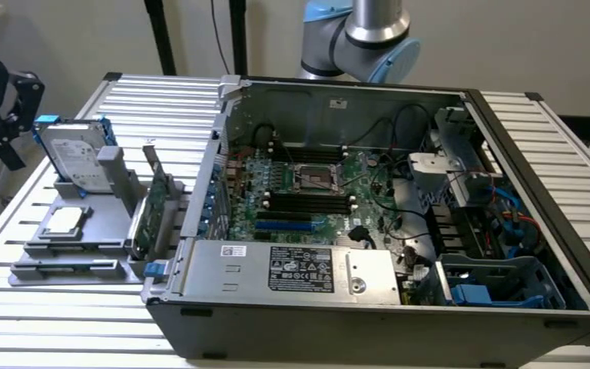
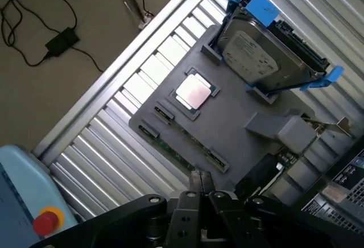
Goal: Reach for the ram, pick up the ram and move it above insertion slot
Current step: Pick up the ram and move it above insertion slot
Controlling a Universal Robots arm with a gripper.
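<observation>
Exterior view: tray [image 1: 70, 247] at 9 o'clock of case [image 1: 377, 330]; my gripper [image 2: 200, 181], pinched together and empty, hovers near the unpicked ram [image 2: 177, 152]

A pale wall [image 1: 70, 38] backs the ribbed metal table [image 1: 70, 330]; a black adapter [image 2: 62, 41] lies on the tan floor [image 2: 57, 100].

The ram [image 2: 183, 152] is a long, narrow green board standing on edge in a groove of the grey holder tray [image 2: 239, 140]. Its thin edge faces upward, held between dark clips at both ends.
</observation>
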